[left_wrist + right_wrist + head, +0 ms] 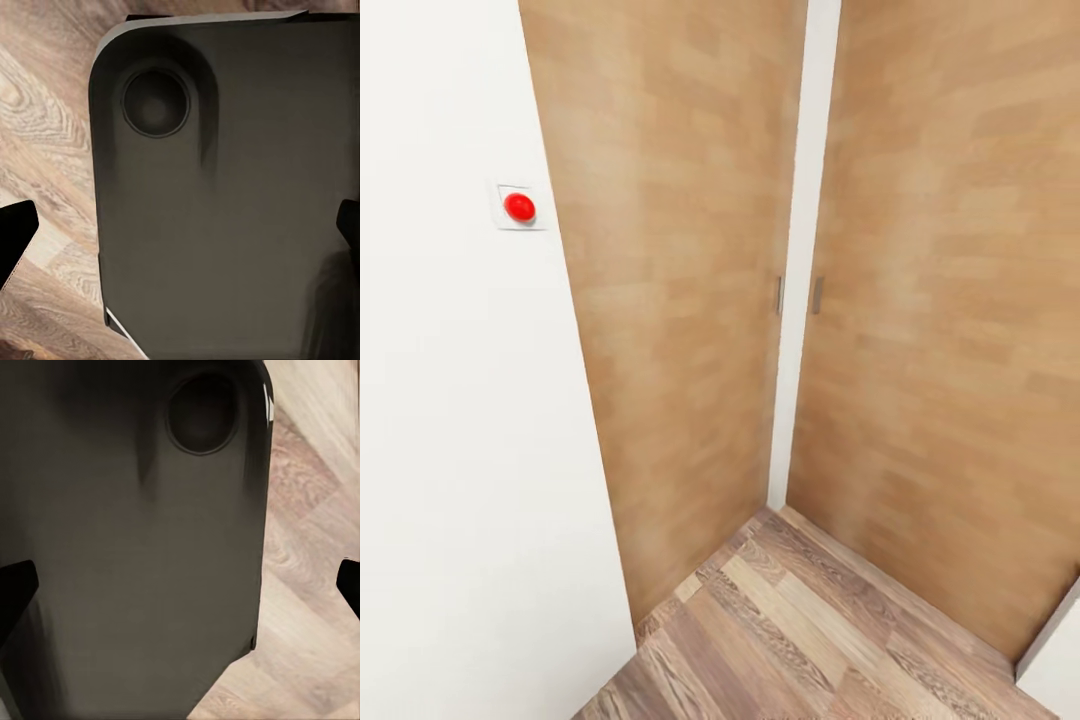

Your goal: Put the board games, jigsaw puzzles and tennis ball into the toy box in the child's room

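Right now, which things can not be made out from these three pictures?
- Head view: what lies behind the two wooden doors; they fill the middle, and the white wall blocks the left.
- Head view: the marking on the red button is too small to read.
- Left wrist view: the dark robot body covers most of the wood floor; the left end effector is cut by the edges.
- Right wrist view: the same for the right end effector.

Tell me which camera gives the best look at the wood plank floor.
The head view: the brown wood plank floor spreads out before two wooden doors and a white wall. Both wrist views catch only strips of floor beside the robot's dark grey base.
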